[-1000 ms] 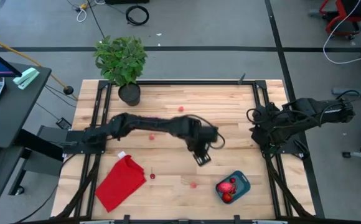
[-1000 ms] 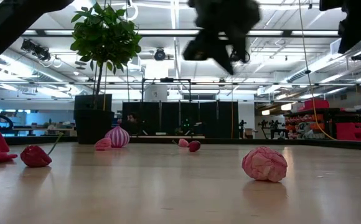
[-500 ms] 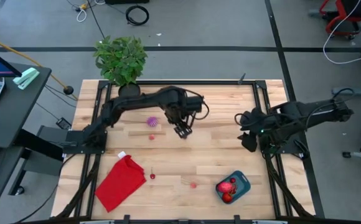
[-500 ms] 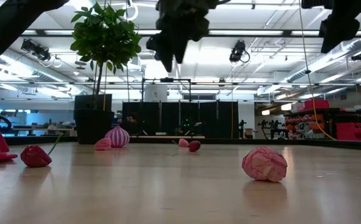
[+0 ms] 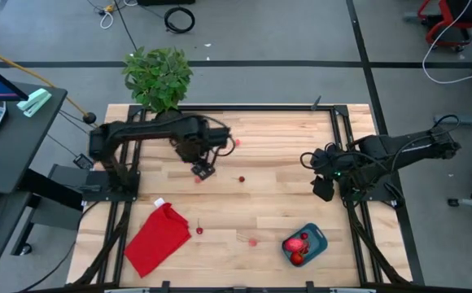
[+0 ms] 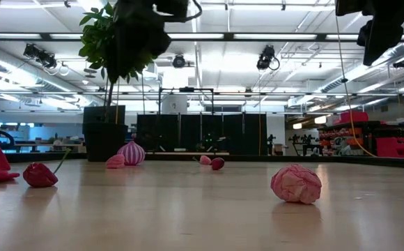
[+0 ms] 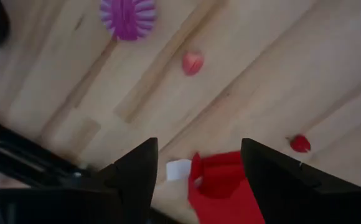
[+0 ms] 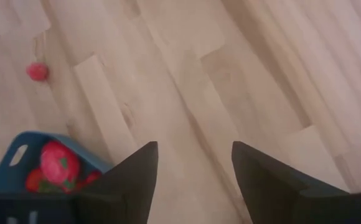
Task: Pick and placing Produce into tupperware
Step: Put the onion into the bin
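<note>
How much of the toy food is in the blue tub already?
Only a few red pieces lie in the tub. Nothing is being carried: the left pincer is open and empty above the purple onion, and the right pincer is open and empty at the table's right side. The onion, a strawberry, a cherry, a pink ball and other small pieces are left on the table.

teal tupperware (image 5: 314,238), red cloth (image 5: 157,238), purple-and-white striped produce (image 7: 128,10), perhaps an onion
</note>
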Controlling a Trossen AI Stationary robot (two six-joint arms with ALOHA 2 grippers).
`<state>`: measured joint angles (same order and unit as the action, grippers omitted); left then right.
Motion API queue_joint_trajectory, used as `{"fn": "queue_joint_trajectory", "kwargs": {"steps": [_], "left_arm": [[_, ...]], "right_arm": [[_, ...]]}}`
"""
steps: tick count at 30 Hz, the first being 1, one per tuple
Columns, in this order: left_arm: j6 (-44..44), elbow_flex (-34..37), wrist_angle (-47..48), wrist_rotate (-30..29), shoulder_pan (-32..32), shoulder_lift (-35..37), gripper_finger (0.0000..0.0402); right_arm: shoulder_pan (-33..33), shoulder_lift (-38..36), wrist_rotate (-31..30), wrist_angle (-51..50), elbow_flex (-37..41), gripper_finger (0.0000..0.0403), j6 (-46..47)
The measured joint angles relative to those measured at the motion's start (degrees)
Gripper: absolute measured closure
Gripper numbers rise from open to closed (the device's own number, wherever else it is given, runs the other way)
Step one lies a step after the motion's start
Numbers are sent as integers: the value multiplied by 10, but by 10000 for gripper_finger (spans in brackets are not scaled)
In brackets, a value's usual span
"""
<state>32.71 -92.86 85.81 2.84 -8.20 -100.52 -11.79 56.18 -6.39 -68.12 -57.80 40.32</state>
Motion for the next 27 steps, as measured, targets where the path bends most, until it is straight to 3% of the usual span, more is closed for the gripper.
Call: {"fn": "queue_joint_trajectory", "kwargs": {"steps": [6, 8, 13, 22, 27], "left_arm": [[77, 164, -257, 1, 11, 69, 149], [86, 194, -298, -5, 5, 69, 147], [86, 248, -318, -75, -14, 64, 145], [87, 328, -402, -77, -64, 64, 134], [86, 337, -447, -78, -77, 63, 115]], "right_arm": [[0, 0, -42, 0, 0, 188, 0], [0, 0, -42, 1, 0, 187, 0], [0, 0, -42, 5, 0, 187, 23], [0, 0, -43, 5, 0, 190, 36], [0, 0, -43, 5, 0, 190, 38]]}}
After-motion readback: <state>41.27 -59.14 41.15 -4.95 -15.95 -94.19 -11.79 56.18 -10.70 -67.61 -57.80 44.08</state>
